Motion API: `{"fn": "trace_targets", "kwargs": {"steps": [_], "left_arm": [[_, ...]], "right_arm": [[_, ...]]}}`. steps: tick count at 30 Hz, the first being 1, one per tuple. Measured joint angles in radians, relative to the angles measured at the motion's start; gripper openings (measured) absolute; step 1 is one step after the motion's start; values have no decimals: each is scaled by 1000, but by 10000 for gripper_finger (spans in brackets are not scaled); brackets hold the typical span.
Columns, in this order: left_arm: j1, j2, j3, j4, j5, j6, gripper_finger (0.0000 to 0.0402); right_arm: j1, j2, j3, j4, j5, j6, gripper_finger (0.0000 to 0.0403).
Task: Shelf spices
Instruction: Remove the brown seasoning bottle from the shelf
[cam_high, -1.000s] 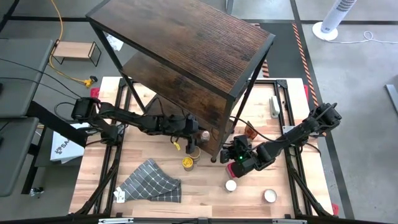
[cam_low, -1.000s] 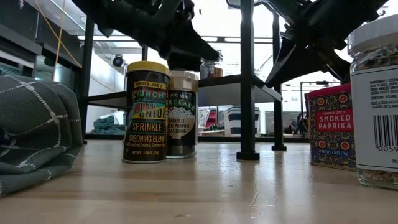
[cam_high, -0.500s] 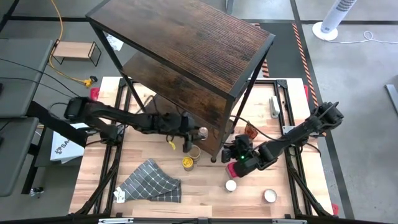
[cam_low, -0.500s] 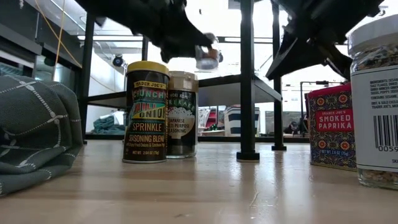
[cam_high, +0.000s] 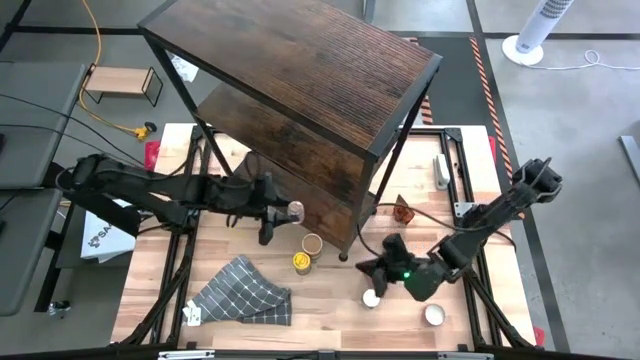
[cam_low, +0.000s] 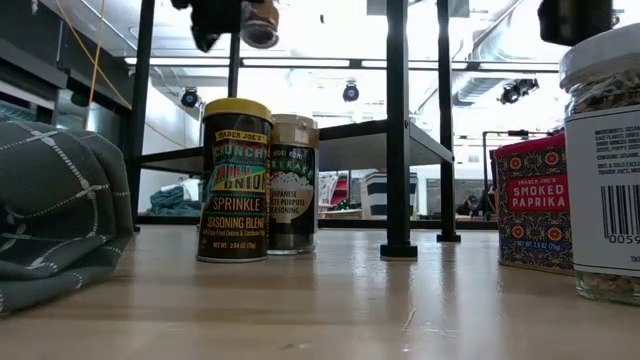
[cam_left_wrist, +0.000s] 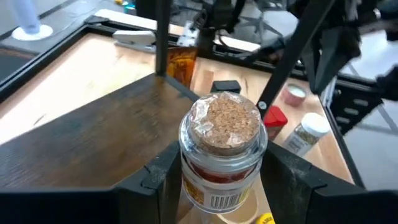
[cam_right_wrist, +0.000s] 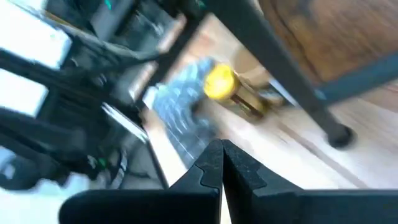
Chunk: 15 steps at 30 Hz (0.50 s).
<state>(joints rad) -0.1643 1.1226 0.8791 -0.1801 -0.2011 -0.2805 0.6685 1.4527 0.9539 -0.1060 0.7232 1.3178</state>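
Note:
The shelf (cam_high: 300, 70) of dark boards on a black frame stands at the table's far middle. My left gripper (cam_high: 283, 213) is left of its lower board (cam_left_wrist: 93, 143) and shut on a cork-topped glass jar (cam_left_wrist: 222, 149), high in the low view (cam_low: 258, 20). A yellow-lidded jar (cam_high: 301, 263) and a tan-lidded jar (cam_high: 312, 244) stand on their bases before the shelf. Two white-lidded jars (cam_high: 371, 298) (cam_high: 434, 315) stand near the front edge. My right gripper (cam_high: 380, 267) hovers shut above them, holding nothing. My left gripper pinches the jar's glass body (cam_left_wrist: 186, 177) just below the cork, one finger (cam_left_wrist: 163, 174) on each side. The fingers come from the table's left, slanting a little downward. The jar is about upright, cork up, lifted clear of table and shelf.
A grey checked cloth (cam_high: 245, 292) lies crumpled at the front left. A red paprika tin (cam_low: 535, 205) stands at the right in the low view. An amber bottle (cam_high: 402, 210) stands beside the shelf's right legs. The shelf's black leg (cam_low: 397, 130) stands mid-table.
My left gripper has taken the cork-topped jar from the shelf's lower board, risen, and drawn back toward the table's left edge; the jar is now lifted clear. My right gripper, still shut, has risen and pulled toward the near edge.

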Motion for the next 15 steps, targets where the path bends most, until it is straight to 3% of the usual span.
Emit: {"fn": "trace_targets", "kwargs": {"steps": [5, 10, 15], "left_arm": [[-47, -18, 0, -4, -101, -90, 167], [-68, -18, 0, -9, -106, -138, 167], [-74, -18, 0, -10, -128, -156, 167]], "right_arm": [[-28, 91, 0, 220, 239, -3, 0], [-55, 168, 0, 445, 263, -107, 0], [-55, 171, 0, 398, 397, -130, 0]]}}
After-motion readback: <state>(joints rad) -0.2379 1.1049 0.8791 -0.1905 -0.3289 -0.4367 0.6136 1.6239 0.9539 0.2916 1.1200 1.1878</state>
